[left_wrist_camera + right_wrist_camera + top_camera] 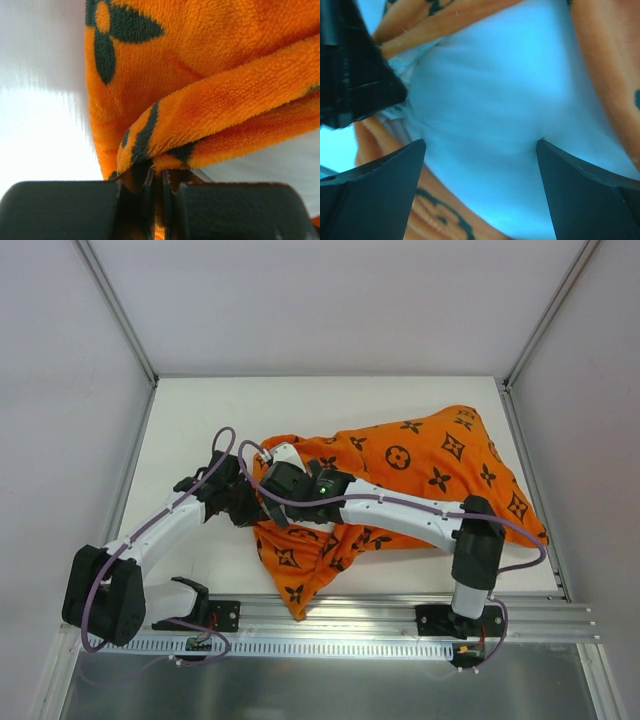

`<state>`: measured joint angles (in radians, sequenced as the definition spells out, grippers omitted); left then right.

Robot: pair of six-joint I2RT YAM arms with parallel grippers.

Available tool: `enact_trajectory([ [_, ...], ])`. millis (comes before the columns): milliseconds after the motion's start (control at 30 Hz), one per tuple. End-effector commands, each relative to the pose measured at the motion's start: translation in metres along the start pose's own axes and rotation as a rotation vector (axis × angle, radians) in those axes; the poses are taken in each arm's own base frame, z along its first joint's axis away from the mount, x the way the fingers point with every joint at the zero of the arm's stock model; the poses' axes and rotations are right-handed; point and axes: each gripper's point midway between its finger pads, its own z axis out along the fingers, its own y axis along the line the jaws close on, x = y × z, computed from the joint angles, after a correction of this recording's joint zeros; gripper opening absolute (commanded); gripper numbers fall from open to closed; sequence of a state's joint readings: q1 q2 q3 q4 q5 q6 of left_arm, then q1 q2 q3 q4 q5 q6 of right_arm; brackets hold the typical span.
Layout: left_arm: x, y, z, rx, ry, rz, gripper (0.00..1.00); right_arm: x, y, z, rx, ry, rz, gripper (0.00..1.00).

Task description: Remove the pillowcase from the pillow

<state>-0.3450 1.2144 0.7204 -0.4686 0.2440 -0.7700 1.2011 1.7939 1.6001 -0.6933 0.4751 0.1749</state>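
Note:
The orange pillowcase (pixel 440 465) with dark motifs lies across the middle and right of the table, and the pillow is mostly inside it. A white pillow corner (pixel 286 452) shows at its open left end. My left gripper (pixel 243 502) is at that opening, shut on the pillowcase hem (pixel 225 100), with the fabric pinched between the jaws (pixel 159 175). My right gripper (pixel 272 478) reaches over the pillowcase to the same opening. It is open (pixel 480 145), its fingers spread against the bare white pillow (pixel 505 100), with the orange hem (pixel 440 215) beneath.
The white table (pixel 190 420) has raised walls at the left, back and right. A metal rail (pixel 340 615) runs along the near edge with both arm bases. A pillowcase flap (pixel 295 595) hangs down to the rail. A black part, seemingly the left gripper (pixel 350 65), is close to my right fingers.

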Motion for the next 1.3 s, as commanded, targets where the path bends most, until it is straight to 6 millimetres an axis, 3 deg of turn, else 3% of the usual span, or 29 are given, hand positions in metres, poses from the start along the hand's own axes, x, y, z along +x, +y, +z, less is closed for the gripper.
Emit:
enact_trajectory([
  [0,0.013,0.023,-0.001,-0.07,0.037,-0.014,0.0,0.011,0.017,0.017,-0.011,0.046,0.018,0.96],
  [133,0.014,0.022,-0.003,-0.06,0.031,-0.019,0.0,0.036,0.018,0.052,0.04,0.138,0.05,0.96],
  [200,0.014,0.022,-0.005,-0.052,0.024,-0.021,0.0,0.038,0.015,0.059,0.043,0.155,0.083,0.95],
  [300,0.014,0.018,-0.01,-0.026,0.01,-0.007,0.0,0.029,0.009,0.063,0.028,0.149,0.135,0.1],
  [333,0.014,0.015,-0.012,-0.016,0.006,-0.001,0.0,0.019,0.007,0.061,0.01,0.135,0.155,0.01],
  [433,0.012,0.009,-0.014,0.003,0.01,0.005,0.0,-0.007,-0.001,0.057,0.004,0.088,0.184,0.01],
  [567,0.006,-0.014,-0.021,0.059,0.007,0.034,0.0,-0.051,-0.014,0.054,-0.023,0.041,0.29,0.01],
  [600,0.01,-0.022,-0.024,0.078,0.015,0.062,0.0,-0.072,-0.017,0.049,-0.028,0.006,0.312,0.01],
  [667,0.015,-0.035,-0.028,0.107,0.019,0.103,0.0,-0.093,-0.037,0.048,0.004,-0.02,0.348,0.01],
  [700,0.024,-0.044,-0.031,0.131,0.032,0.139,0.0,-0.114,-0.051,0.048,0.02,-0.057,0.383,0.01],
  [800,0.036,-0.058,-0.043,0.192,0.038,0.189,0.0,-0.137,-0.074,0.052,0.064,-0.094,0.416,0.01],
  [900,0.048,-0.07,-0.06,0.29,0.029,0.243,0.0,-0.14,-0.1,0.064,0.114,-0.093,0.46,0.01],
  [1000,0.059,-0.078,-0.081,0.404,0.013,0.307,0.0,-0.134,-0.112,0.074,0.145,-0.075,0.489,0.01],
  [1133,0.068,-0.08,-0.102,0.498,-0.024,0.355,0.0,-0.116,-0.113,0.091,0.17,-0.03,0.475,0.01],
  [1167,0.072,-0.079,-0.104,0.515,-0.016,0.364,0.0,-0.106,-0.112,0.097,0.177,-0.005,0.472,0.01],
  [1267,0.081,-0.073,-0.103,0.53,0.01,0.374,0.0,-0.101,-0.109,0.102,0.157,0.005,0.509,0.01],
])
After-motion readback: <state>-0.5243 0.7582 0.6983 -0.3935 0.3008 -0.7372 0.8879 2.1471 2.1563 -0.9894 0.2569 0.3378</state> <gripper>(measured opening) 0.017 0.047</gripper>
